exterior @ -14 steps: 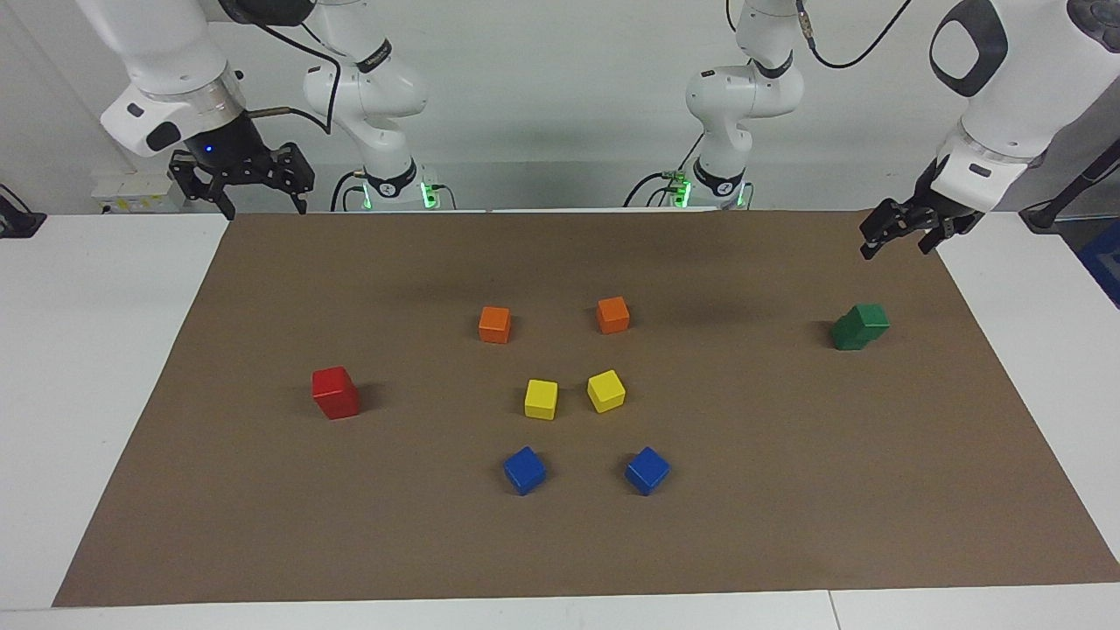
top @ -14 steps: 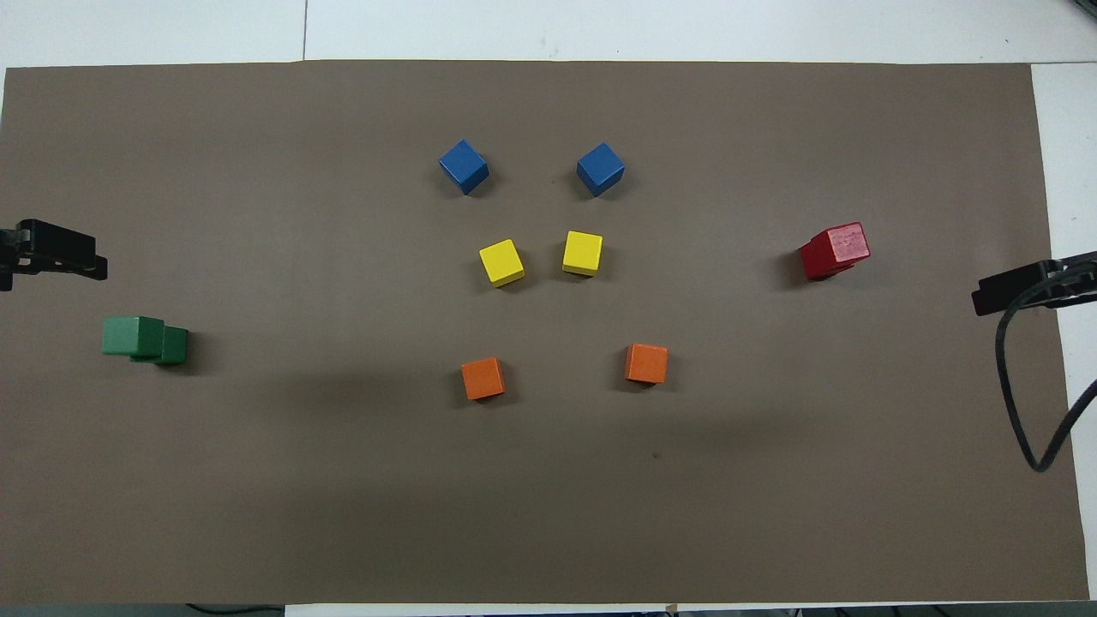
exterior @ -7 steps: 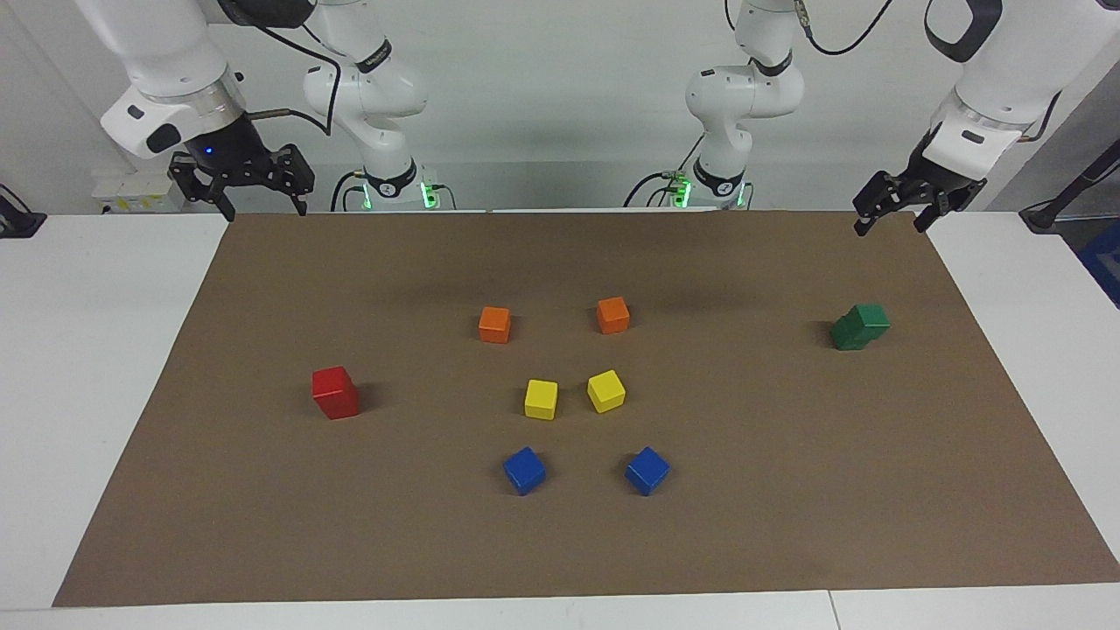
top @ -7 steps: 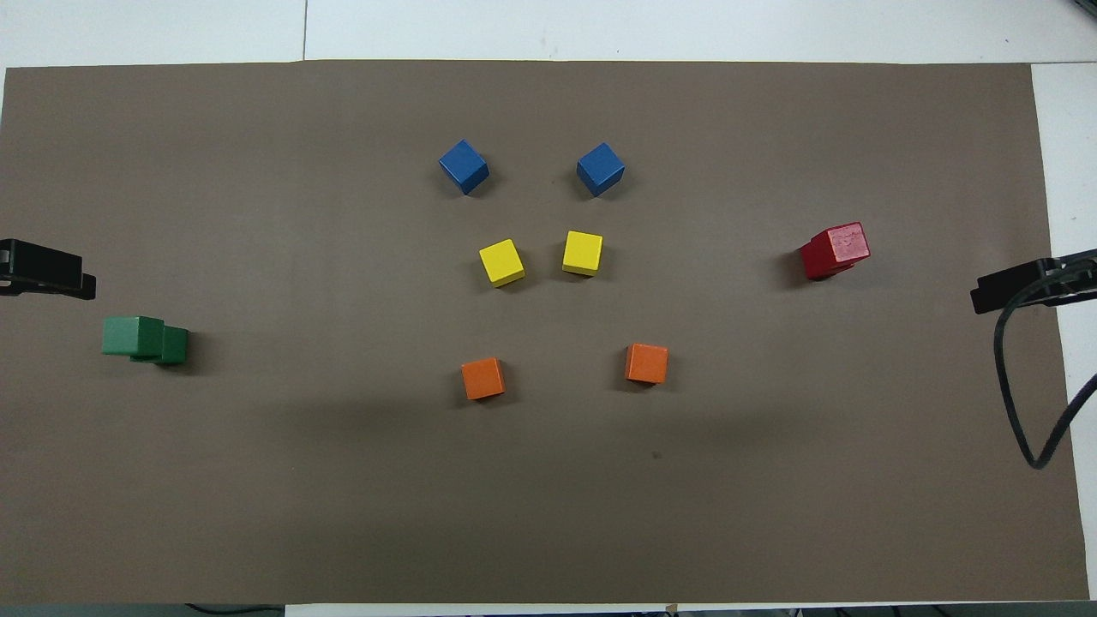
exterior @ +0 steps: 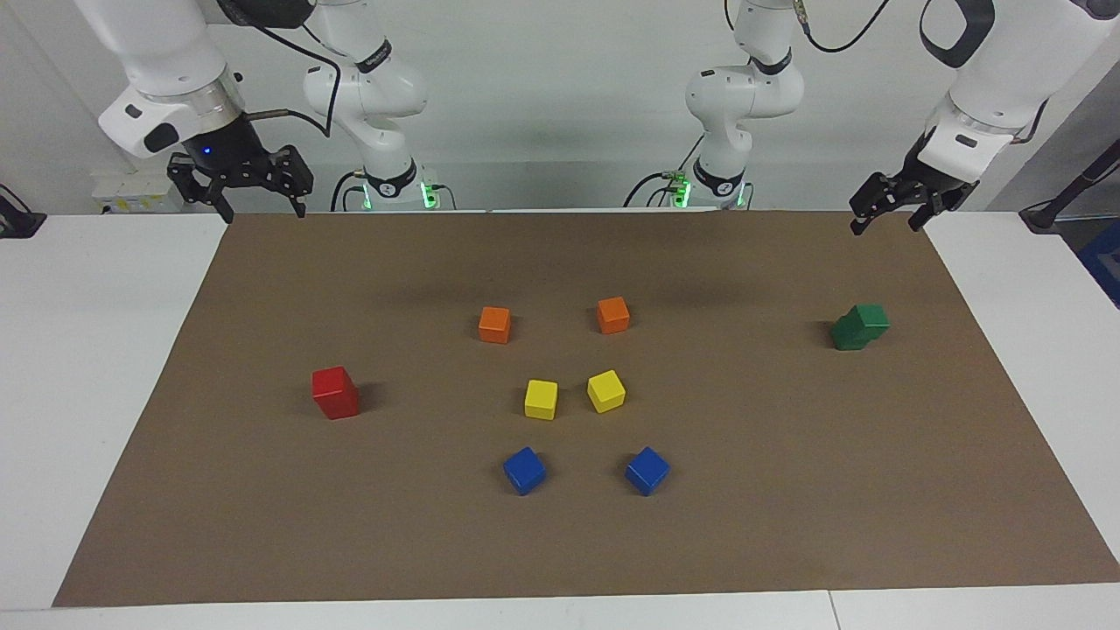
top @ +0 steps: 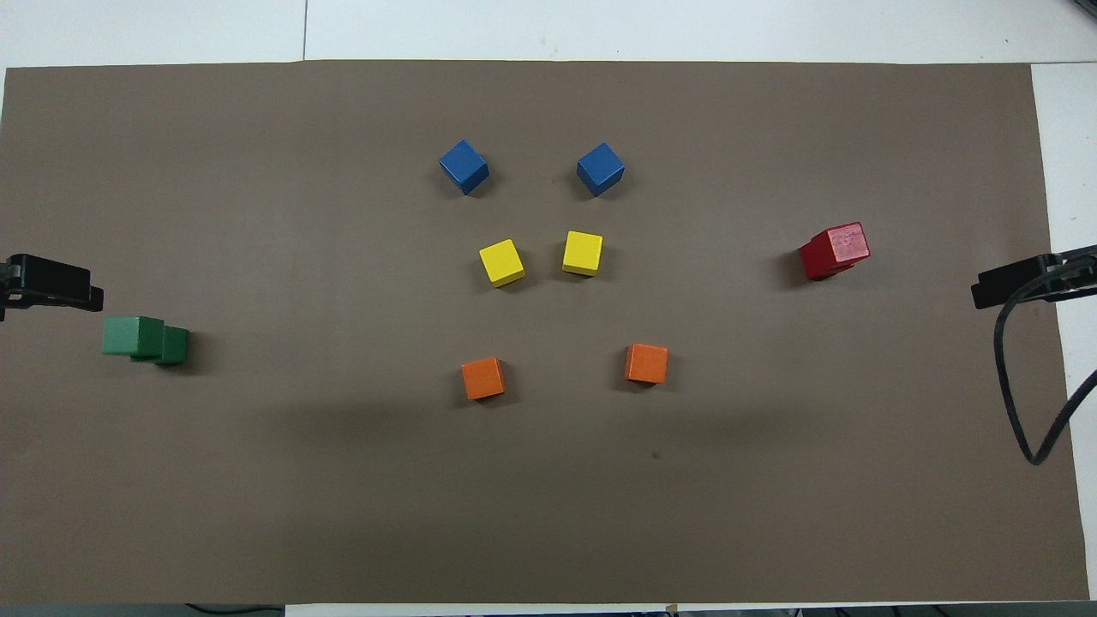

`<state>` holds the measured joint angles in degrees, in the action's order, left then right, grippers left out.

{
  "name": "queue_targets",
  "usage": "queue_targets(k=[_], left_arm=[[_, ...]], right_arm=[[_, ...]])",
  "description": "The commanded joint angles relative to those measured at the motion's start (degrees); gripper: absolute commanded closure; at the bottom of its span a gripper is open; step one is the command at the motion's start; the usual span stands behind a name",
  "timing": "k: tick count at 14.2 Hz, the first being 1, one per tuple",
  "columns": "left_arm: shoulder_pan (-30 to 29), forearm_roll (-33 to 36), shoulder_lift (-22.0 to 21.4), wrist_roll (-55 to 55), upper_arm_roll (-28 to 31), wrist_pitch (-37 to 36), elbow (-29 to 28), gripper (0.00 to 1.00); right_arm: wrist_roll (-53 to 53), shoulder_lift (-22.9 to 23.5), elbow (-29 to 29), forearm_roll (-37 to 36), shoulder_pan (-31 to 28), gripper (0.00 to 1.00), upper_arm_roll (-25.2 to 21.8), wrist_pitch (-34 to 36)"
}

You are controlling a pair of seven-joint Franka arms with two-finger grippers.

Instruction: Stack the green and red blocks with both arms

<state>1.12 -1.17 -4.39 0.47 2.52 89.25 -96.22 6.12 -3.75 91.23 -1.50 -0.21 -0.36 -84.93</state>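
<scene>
White wall and white desk (exterior: 105,367) frame the scene, with a brown mat (exterior: 577,542) covering most of the desk top.

Both arms are raised and drawn back toward their bases, each bent so that its wrist tips downward over a corner of the mat nearest the robots. At the right arm's end, the right end effector (exterior: 241,180) hangs in the air with its two fingers spread wide and nothing between them; in the overhead view only its dark tip (top: 1020,283) pokes in at the mat's edge, with a black cable (top: 1024,403) looping below it. At the left arm's end, the left end effector (exterior: 891,208) hangs straight down, its fingers also apart and empty; its tip (top: 56,281) shows at the mat's edge in the overhead view.

The green stack (exterior: 860,326) stands on the mat toward the left arm's end, one green cube on the other, the upper one set off to one side so the lower cube shows beneath it (top: 144,339). The red stack (exterior: 336,392) stands toward the right arm's end, its two cubes nearly flush (top: 835,250). Neither stack is touched by an end effector.

Between the stacks lie three pairs of loose cubes: orange cubes (exterior: 494,325) nearest the robots, yellow cubes (exterior: 541,399) in the middle, and blue cubes (exterior: 524,470) farthest.
</scene>
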Motion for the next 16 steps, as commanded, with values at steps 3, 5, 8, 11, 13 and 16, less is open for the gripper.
queue_targets(k=[3,5,8,11,13,16], left_arm=[[-0.07,0.29,-1.24,-0.74,-0.23,-0.13,-1.16,0.0],[-0.16,0.29,-1.33,-0.74,-0.23,-0.48,-1.07,0.0],[0.46,0.29,-1.33,-0.74,-0.23,-0.57,-0.98,0.0],[0.46,0.29,-1.33,-0.65,-0.23,-0.4,-1.07,0.0],[0.46,0.29,-1.33,-0.65,-0.23,-0.48,-1.07,0.0],[0.55,0.29,-1.33,-0.65,-0.23,-0.31,-1.07,0.0]], right_arm=[[-0.76,0.85,-1.14,-0.44,-1.02,0.0,0.71,-1.12],[-0.76,0.85,-1.23,-0.44,-1.1,0.0,0.71,-1.2],[-0.84,0.85,-1.23,-0.44,-1.1,0.0,0.71,-1.56],[-0.84,0.85,-1.23,-0.35,-1.1,0.0,0.71,-1.56],[-0.84,0.85,-1.23,-0.35,-1.1,0.0,0.71,-1.56],[-0.93,0.85,-1.23,-0.35,-1.02,0.0,0.71,-1.56]])
